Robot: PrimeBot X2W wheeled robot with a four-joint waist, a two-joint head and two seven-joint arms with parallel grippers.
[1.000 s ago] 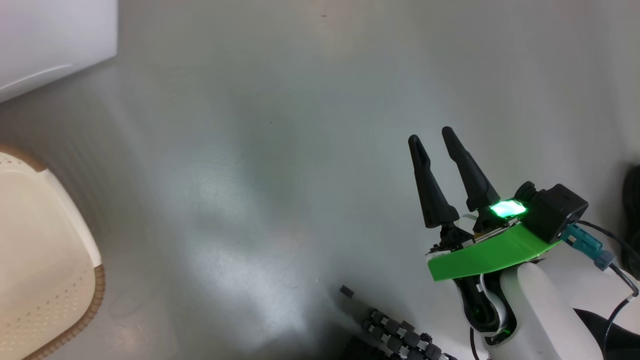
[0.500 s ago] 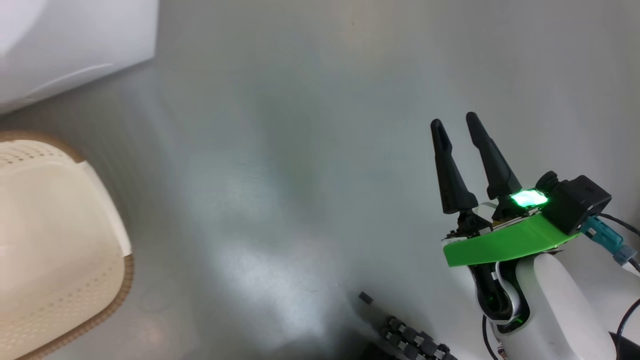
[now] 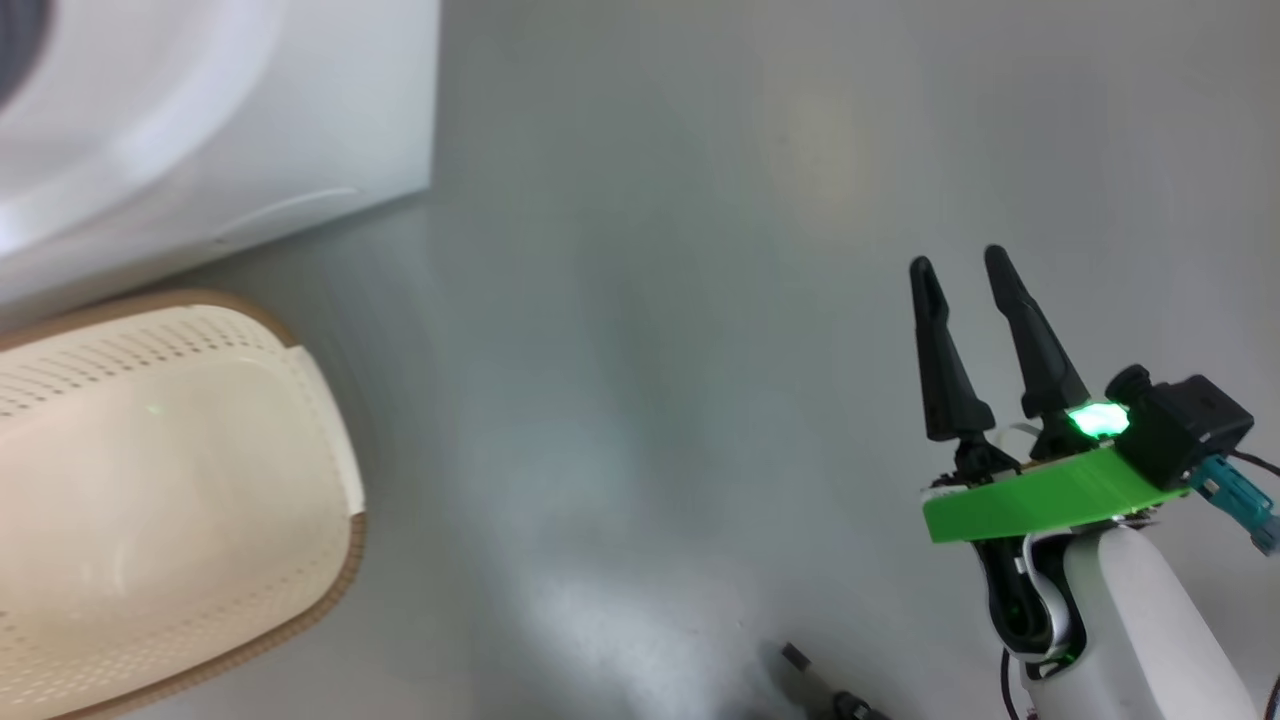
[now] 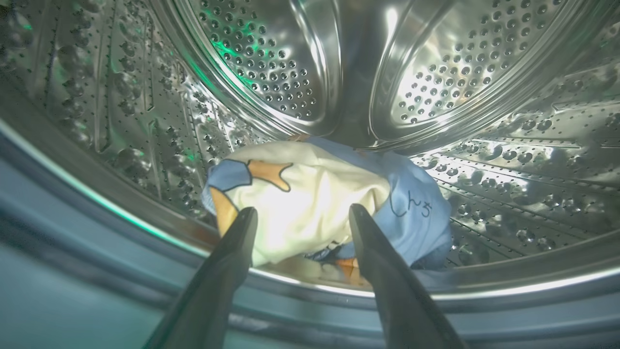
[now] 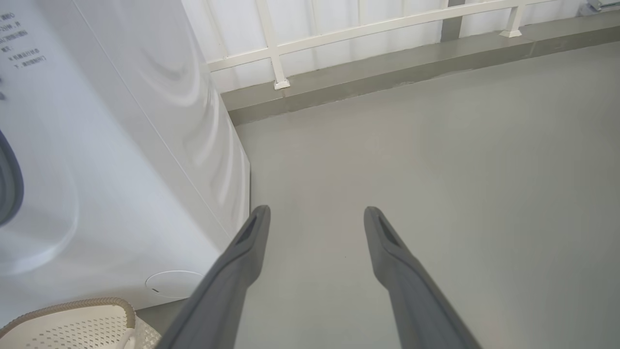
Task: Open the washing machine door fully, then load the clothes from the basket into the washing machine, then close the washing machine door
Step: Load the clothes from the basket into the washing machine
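Note:
In the left wrist view the clothes (image 4: 339,194), a light blue and cream bundle with orange patches, lie on the bottom of the perforated steel drum (image 4: 271,63) of the washing machine. My left gripper (image 4: 301,215) is open just in front of the bundle, fingers apart and holding nothing. The head view has the white washing machine (image 3: 200,130) at the top left and the cream basket (image 3: 150,480) with a brown rim at the lower left, nothing visible in it. My right gripper (image 3: 960,265) hangs open over the grey floor at the right. The washing machine door is out of view.
A grey-blue gasket (image 4: 72,242) rings the drum mouth. The right wrist view has the machine's white front (image 5: 121,145) with a round cover (image 5: 174,283), the basket rim (image 5: 72,310), and a white railing (image 5: 339,34) on a grey kerb at the far end.
The head camera has swung left, bringing more of the washing machine and the basket into the picture. My right gripper stays open.

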